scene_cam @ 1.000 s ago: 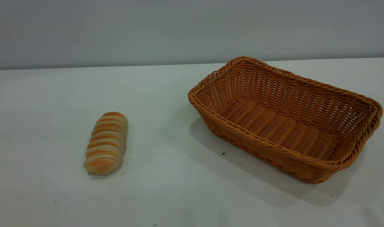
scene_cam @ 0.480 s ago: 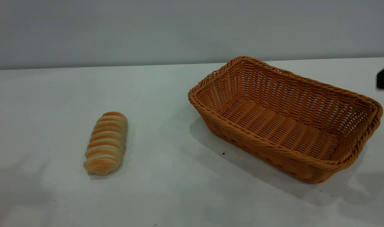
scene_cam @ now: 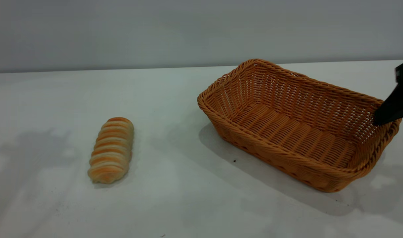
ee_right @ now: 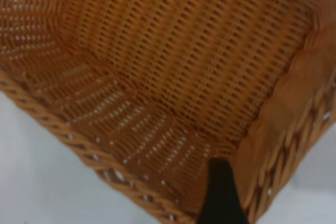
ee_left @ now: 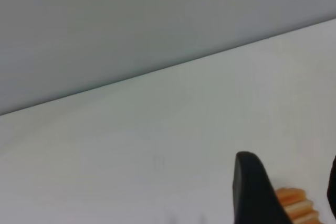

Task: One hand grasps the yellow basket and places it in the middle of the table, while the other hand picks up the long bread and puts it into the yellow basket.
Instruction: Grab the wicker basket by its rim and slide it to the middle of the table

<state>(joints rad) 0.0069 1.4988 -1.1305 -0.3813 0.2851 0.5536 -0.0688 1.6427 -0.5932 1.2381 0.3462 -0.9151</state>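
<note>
The yellow basket (scene_cam: pixel 299 124) stands on the right half of the table (scene_cam: pixel 175 99), well apart from the long bread (scene_cam: pixel 111 150) on the left half. The basket is a rectangular woven wicker body with flared sides, a braided rim and a ribbed bottom. Its long axis runs diagonally, from the far-left corner to the near-right corner. It holds nothing.

The long bread is a small oblong roll with rounded ends and crosswise stripes, golden-orange alternating with pale cream. It lies flat, long axis running near to far, with the far end tilted slightly to the right.

The right gripper (scene_cam: pixel 399 114) enters from the right edge of the exterior view at the basket's right short end. 1 dark finger (scene_cam: pixel 391 107) slants down over the inner side of the rim; a second dark part shows just outside the rim at the frame edge. The right wrist view shows 1 fingertip (ee_right: pixel 220 192) inside the basket corner (ee_right: pixel 157 77), close to the braided rim. The jaws straddle the rim, spread apart, gripping nothing.

The left gripper (ee_left: pixel 286 198) shows only in its wrist view, above the table, with 1 end of the bread (ee_left: pixel 296 205) between its 2 dark fingers (ee_left: pixel 252 187), which stand apart
</note>
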